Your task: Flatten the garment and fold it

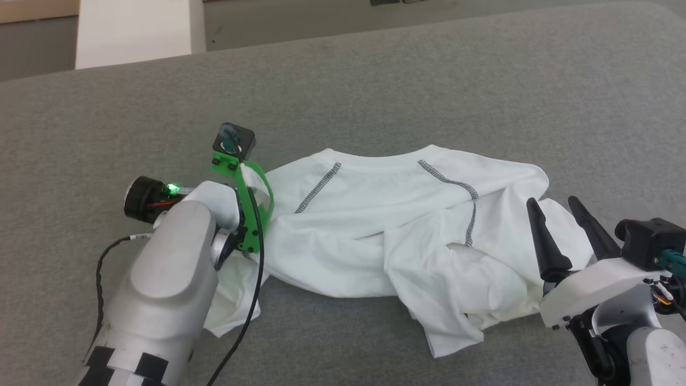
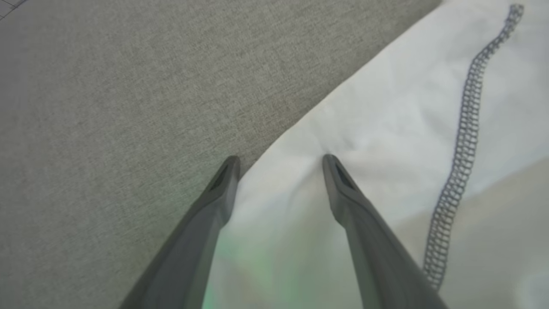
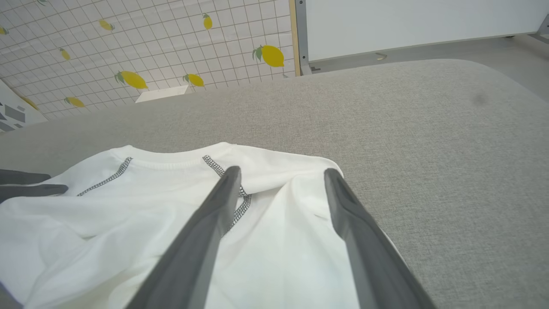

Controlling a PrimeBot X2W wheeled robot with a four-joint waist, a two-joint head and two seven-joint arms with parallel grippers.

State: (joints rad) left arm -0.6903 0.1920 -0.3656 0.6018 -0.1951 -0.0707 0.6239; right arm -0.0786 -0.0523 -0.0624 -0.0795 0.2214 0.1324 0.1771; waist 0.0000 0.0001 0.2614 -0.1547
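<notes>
The garment is a white shirt with dark zigzag seams, lying crumpled across the grey surface with its neckline at the far side. My left wrist stands over its left edge. In the left wrist view my left gripper is open and straddles that edge, one finger over bare grey cloth and the other over the garment. My right gripper is open above the bunched right end, nothing pinched. The right wrist view shows my right gripper over the garment near a seam.
A grey padded surface carries everything and stretches bare on all sides of the shirt. A white box stands beyond its far left edge. A black cable hangs from my left arm. Lemon-patterned tiles lie beyond.
</notes>
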